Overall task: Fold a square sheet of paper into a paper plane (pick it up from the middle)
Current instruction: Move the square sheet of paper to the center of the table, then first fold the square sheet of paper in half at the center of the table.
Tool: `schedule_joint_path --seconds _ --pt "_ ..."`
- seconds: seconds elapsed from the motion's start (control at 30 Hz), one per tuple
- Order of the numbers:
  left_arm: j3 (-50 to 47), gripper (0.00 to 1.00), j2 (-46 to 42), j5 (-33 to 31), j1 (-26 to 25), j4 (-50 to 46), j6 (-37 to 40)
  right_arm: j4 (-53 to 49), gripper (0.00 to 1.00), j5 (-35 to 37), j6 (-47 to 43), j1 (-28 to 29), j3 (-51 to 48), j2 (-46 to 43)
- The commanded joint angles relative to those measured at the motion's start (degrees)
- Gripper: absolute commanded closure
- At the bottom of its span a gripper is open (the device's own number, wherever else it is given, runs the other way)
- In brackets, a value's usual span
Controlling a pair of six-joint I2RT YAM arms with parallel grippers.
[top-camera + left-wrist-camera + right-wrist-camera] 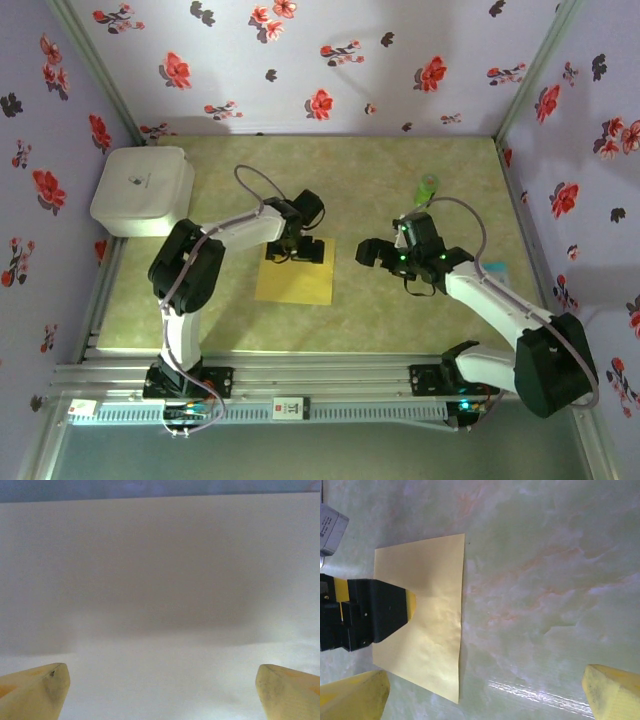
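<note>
The square sheet of paper [295, 281] lies flat and yellow on the marbled table, also seen in the right wrist view [427, 630]. My left gripper [296, 247] hangs over the sheet's far edge, pointing down. Its yellow fingertips [35, 692] stand wide apart over a pale flat surface very close beneath, with nothing between them; the gripper [162, 692] is open. My right gripper [374, 252] is just right of the sheet, apart from it. It [482, 695] is open and empty above bare table. The paper plane is out of view.
A white rounded box [143, 190] stands at the back left corner. A small green cylinder [428, 186] sits at the back right. Floral walls close in the table on three sides. The arm bases and rail [300, 385] run along the near edge.
</note>
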Motion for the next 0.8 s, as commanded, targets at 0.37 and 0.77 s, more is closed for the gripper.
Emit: schedule_joint_path --seconds 0.37,0.77 --pt "0.89 0.05 1.25 0.45 -0.52 -4.38 -3.54 0.48 0.01 1.1 2.38 2.88 2.04 4.39" --pt "2.35 0.05 3.06 -0.36 -2.22 -4.46 -4.75 0.43 0.01 1.69 2.06 3.84 2.46 4.88"
